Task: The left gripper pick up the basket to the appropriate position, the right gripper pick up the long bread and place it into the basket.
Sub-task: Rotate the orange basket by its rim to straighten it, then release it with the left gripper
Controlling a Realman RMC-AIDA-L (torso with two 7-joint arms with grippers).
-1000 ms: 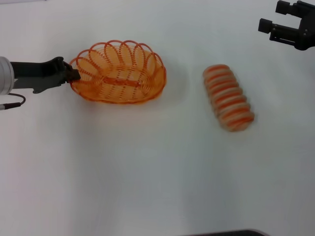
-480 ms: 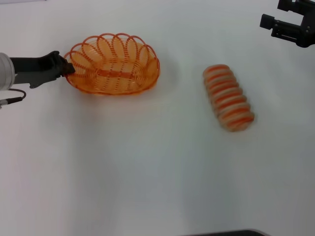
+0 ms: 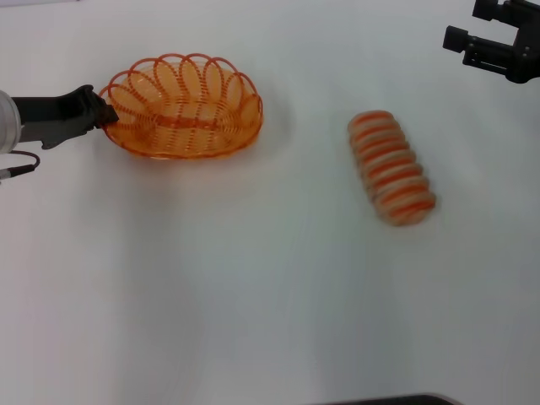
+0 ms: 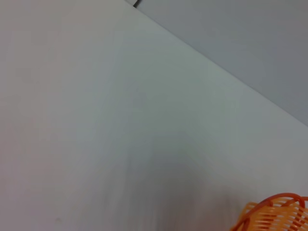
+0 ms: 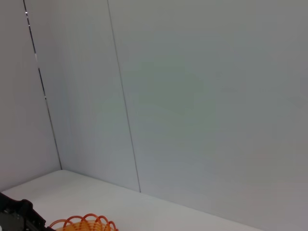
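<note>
Left claw (image 3: 108,116): at the left edge of the head view, upper part; its black fingers are closed on the left end of the basket rim. The arm comes in from the left border of the frame.

Basket (image 3: 181,105): oval orange wire basket in the upper left of the head view, on the white worktop (image 3: 253,287) or just over it, I cannot tell which. Its long axis runs almost left to right in the frame, and the left end is the one in the claw. The looped rim is open upward and nothing lies inside. One piece of the rim shows at the bottom right corner of the left wrist view (image 4: 279,214), and the tops of the loops show at the bottom left of the right wrist view (image 5: 84,223).

Long bread (image 3: 392,168): right of centre in the head view, lying flat on the worktop, well apart from the basket. Its long axis is diagonal, from upper left to lower right in the frame; the orange stripes cross it.

Right claw (image 3: 494,38): upper right corner of the head view, above the bread in the frame and apart from it. Its fingers are spread open and hold nothing.
</note>
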